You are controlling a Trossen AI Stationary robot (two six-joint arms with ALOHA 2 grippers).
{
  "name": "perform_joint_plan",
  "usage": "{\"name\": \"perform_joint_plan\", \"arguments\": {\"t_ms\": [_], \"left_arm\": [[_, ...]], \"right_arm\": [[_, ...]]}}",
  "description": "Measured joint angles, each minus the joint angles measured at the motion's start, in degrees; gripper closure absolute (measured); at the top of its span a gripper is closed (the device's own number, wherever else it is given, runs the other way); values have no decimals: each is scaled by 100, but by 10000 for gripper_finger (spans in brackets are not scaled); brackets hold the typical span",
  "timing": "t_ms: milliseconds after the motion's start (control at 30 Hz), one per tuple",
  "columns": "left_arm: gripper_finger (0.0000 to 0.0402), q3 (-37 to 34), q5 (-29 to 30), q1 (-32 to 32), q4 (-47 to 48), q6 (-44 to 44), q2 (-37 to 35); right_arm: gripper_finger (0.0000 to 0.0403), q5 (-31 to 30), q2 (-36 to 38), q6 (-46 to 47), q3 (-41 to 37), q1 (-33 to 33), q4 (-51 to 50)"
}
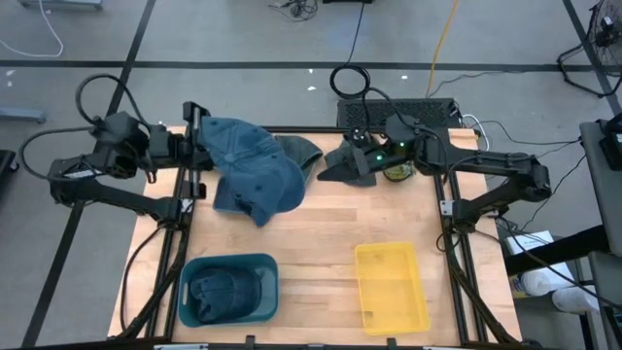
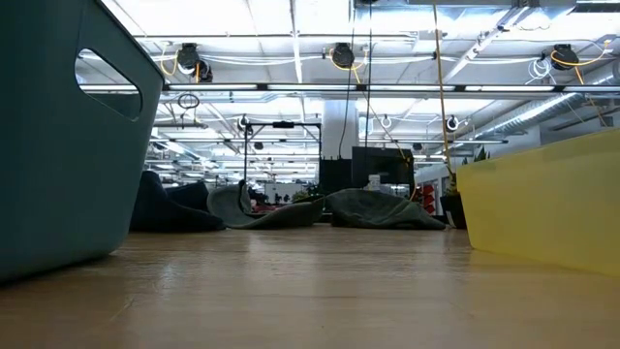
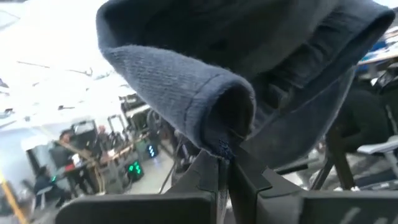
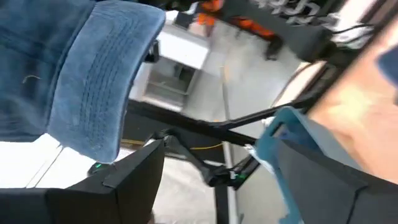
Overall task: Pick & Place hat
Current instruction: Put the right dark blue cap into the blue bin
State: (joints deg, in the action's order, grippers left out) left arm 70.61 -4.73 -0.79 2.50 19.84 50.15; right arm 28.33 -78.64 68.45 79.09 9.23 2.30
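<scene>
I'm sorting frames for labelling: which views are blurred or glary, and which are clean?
High view: sharp, evenly lit, blue cap clear. Low view: ceiling lights glare, teal bin and yellow bin loom large at the edges. Left wrist view: background washed out, cap soft. Right wrist view: motion-smeared throughout.

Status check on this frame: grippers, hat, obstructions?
Left gripper shut on blue cap, held at table's far left. Right gripper open, far right, beside dark hat. Teal bin already holds a hat.

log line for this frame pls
left gripper: shut on blue cap, raised | right gripper: open, far edge | teal bin: holds dark hat | yellow bin: empty
</scene>
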Motion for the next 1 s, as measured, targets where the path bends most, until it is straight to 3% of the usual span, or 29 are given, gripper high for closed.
{"name": "perform_joint_plan", "arguments": {"t_ms": [467,1000], "left_arm": [[389,0,-410,161,-791,213,2],[389,7,-614,159,-1239,443,99]], "right_arm": [[104,655,-365,169,-2,-41,1265],[105,726,-401,758,-2,-74,2652]]}}
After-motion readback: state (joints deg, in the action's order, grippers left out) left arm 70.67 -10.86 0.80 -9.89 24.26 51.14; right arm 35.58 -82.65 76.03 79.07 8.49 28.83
